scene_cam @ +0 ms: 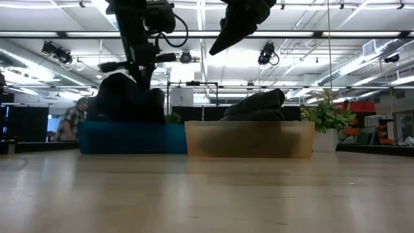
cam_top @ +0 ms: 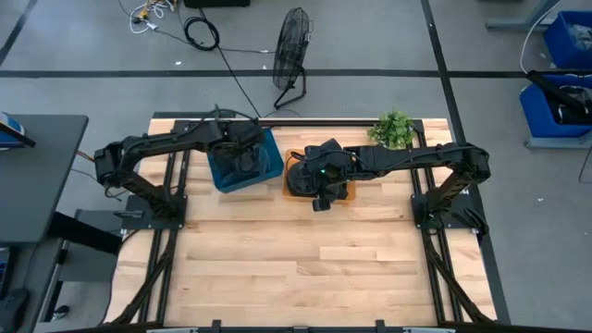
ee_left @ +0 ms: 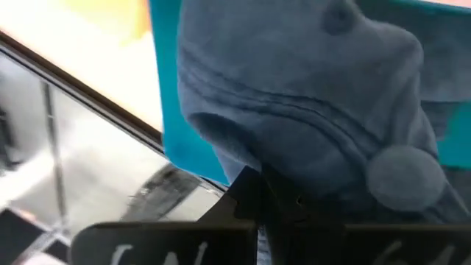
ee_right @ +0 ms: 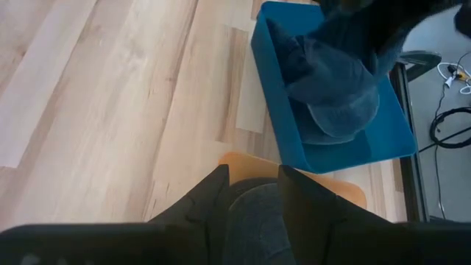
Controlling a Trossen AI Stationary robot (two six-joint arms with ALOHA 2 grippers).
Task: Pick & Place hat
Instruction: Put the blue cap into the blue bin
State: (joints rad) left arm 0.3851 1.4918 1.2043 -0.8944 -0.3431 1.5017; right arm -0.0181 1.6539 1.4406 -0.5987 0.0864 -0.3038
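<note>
We see left gripper (cam_top: 242, 148) pinching grey hat (ee_right: 335, 81) in blue bin (cam_top: 222, 176); right gripper (ee_right: 250, 193) spread over orange bin (cam_top: 298, 188) at 3 o'clock. No readable writing.

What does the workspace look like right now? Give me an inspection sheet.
Surface: wood table, front bare.
Job's things: blue hat in blue bin; dark hat in orange bin.
Clutter: plant at the back.
Grippers: left tool shut on blue hat; right tool open over orange bin.
Cables: on floor behind table.
Surroundings: fan; person far off.
</note>
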